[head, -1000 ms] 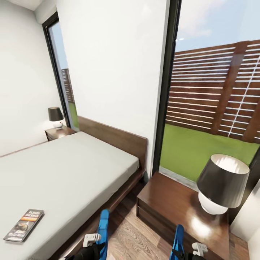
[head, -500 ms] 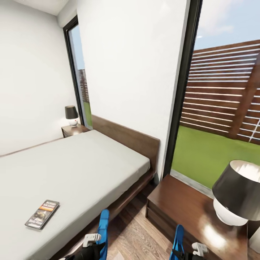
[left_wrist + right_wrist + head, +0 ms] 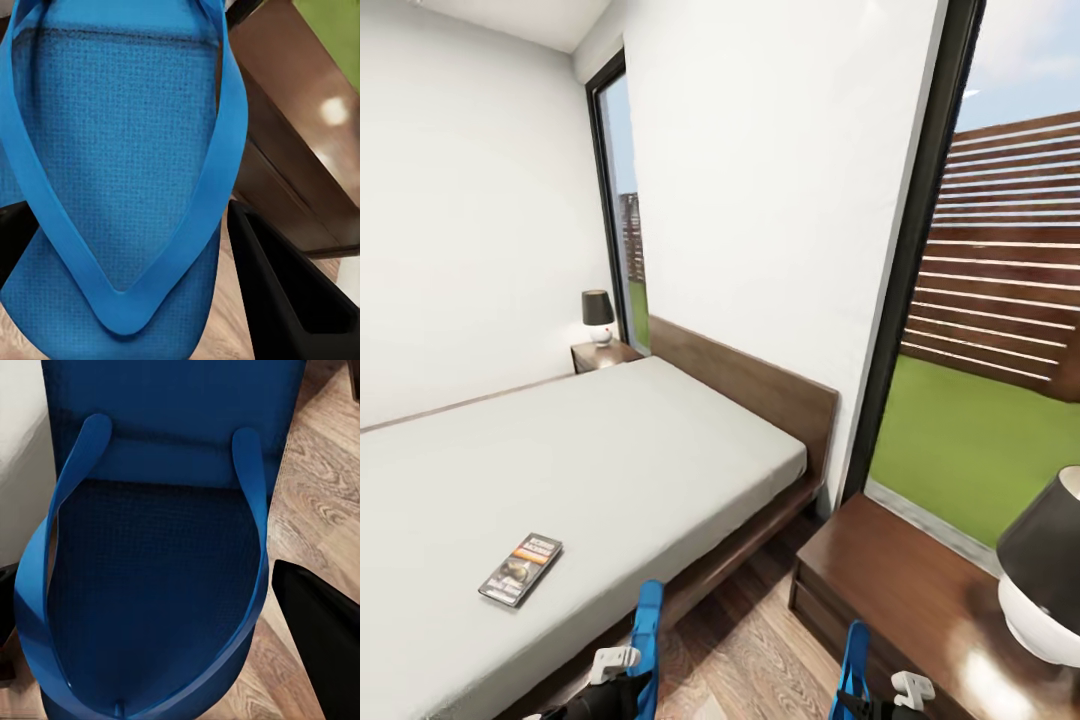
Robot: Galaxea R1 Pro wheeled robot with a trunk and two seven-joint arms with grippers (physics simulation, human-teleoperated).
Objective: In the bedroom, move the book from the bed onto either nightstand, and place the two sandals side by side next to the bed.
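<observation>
The book [image 3: 520,570], dark with an orange band, lies flat on the grey mattress of the bed [image 3: 610,450], near its near edge. Low in the head view, my left gripper [image 3: 622,665] is shut on one blue sandal [image 3: 647,628], held upright over the floor beside the bed frame. My right gripper [image 3: 890,690] is shut on the other sandal [image 3: 853,655], in front of the near nightstand [image 3: 900,585]. Each wrist view shows its sandal close up: the left sandal [image 3: 127,172] and the right sandal [image 3: 157,585], each with a black finger [image 3: 292,300] [image 3: 322,637] beside it.
A second nightstand [image 3: 605,353] with a dark-shaded lamp [image 3: 597,315] stands beyond the bed's far side. The near nightstand bears a lamp [image 3: 1045,585] at the right edge. A strip of wooden floor [image 3: 750,650] runs between bed and near nightstand. A tall window [image 3: 980,380] faces grass and a fence.
The whole head view has swung left, so the bed, book and far nightstand sit further right and the near lamp has slid to the edge. Both grippers still hold their sandals.
</observation>
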